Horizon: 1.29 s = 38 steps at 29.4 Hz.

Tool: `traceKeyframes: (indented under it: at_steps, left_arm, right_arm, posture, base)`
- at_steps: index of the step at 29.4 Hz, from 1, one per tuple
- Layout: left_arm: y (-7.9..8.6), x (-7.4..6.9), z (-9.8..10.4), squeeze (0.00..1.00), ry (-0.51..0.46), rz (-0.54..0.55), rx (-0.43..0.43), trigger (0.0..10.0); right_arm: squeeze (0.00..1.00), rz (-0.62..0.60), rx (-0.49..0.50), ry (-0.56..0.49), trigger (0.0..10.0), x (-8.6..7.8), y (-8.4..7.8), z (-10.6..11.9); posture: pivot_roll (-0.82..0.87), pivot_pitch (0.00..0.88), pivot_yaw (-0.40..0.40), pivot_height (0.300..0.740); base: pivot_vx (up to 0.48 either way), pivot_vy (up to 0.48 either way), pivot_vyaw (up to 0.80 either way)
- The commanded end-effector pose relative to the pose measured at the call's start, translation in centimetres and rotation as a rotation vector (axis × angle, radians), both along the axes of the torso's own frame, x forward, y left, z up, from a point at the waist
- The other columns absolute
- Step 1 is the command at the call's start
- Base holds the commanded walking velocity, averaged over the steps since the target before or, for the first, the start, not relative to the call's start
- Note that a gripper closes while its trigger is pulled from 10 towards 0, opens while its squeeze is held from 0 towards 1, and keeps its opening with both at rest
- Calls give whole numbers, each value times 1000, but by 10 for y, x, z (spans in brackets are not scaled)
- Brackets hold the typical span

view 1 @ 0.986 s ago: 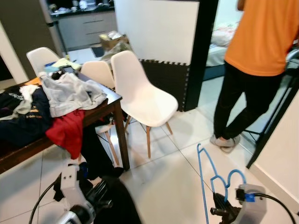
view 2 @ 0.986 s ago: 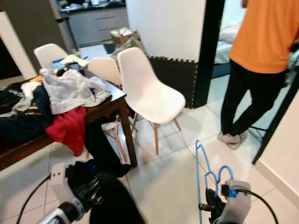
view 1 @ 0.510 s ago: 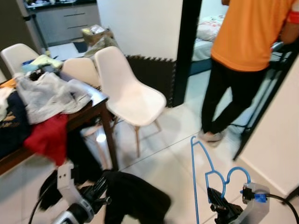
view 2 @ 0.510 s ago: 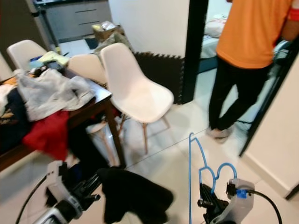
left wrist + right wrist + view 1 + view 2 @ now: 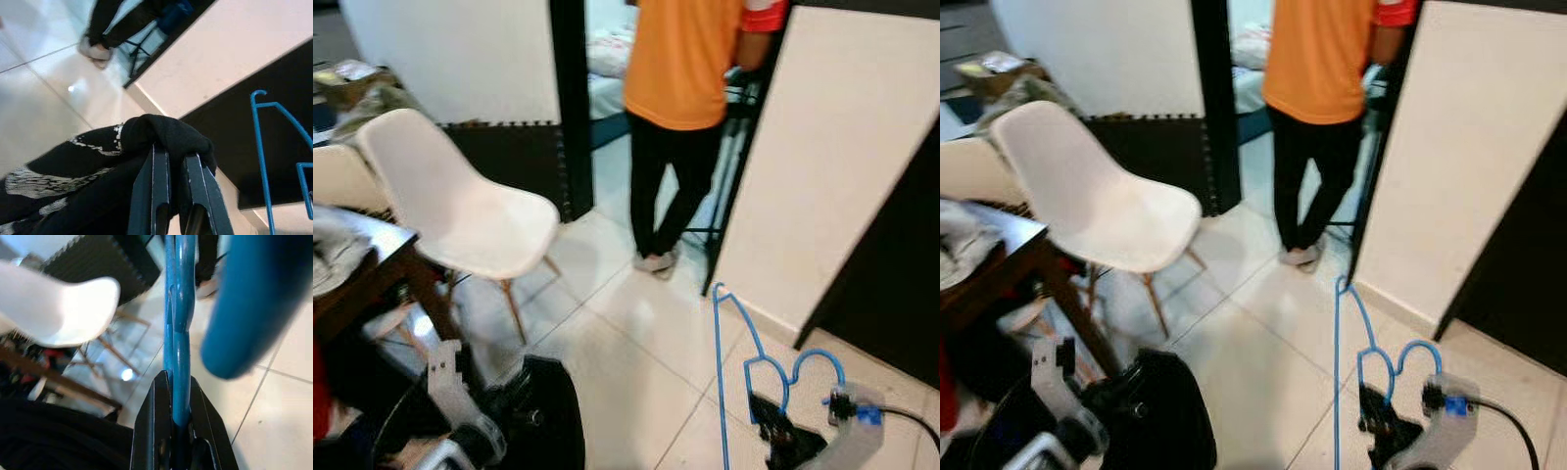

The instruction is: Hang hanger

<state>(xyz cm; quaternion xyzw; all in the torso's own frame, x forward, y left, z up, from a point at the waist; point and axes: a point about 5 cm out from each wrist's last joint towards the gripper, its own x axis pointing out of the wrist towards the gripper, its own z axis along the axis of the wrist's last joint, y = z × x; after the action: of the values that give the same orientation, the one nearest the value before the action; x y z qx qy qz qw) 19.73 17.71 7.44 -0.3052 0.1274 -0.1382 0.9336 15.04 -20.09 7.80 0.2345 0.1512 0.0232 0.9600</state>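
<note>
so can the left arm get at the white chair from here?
Probably not. The left gripper is shut on a black garment, so it has no free grip. The white chair stands ahead on the robot's left, beside the dark table.

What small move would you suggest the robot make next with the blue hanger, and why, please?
Probably hold both grips and keep turning right, away from the doorway. The right gripper is shut on the blue hanger and the left gripper is shut on the black garment, but a person stands in the doorway ahead, and I can make out no rail.
</note>
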Motion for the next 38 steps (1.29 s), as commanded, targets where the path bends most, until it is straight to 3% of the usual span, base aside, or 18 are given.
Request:
traceKeyframes:
  at_steps: [1,38]
  left_arm:
    - [1,1,6,0,-26,2,0,10000]
    - [2,6,3,0,-19,6,7,10000]
  right_arm:
    - [0,5,22,5,10000,-1,2,-1]
    - [0,29,64,17,10000,3,3,-3]
  posture:
    - [-28,0,18,740]
    - [-29,0,15,740]
  base:
    - [0,0,-800]
    - [0,0,-800]
